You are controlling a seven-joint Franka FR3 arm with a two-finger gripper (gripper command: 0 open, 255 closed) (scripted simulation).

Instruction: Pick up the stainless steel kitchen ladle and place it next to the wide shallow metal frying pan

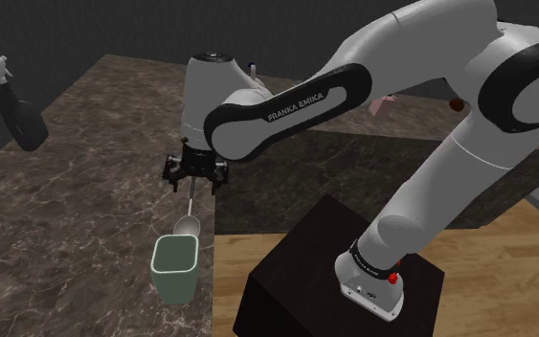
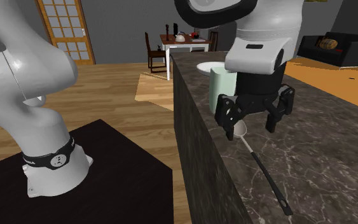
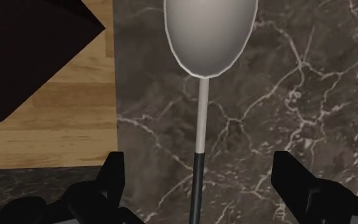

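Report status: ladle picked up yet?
Done: the end effector is lined up over the handle of the ladle, fingers open on either side and not touching it. In hand: nothing; the ladle lies flat on the marble counter. Left: close, lift, carry and set it down.

The long-handled ladle (image 3: 210, 32) has a pale grey bowl and stem and a black grip. The marble tabletop (image 3: 285, 114) is dark brown, veined white. The claw (image 3: 199, 168) is all black, the square-mouthed tub (image 1: 174, 268) pale green, the plank floor (image 3: 63, 121) honey-brown.
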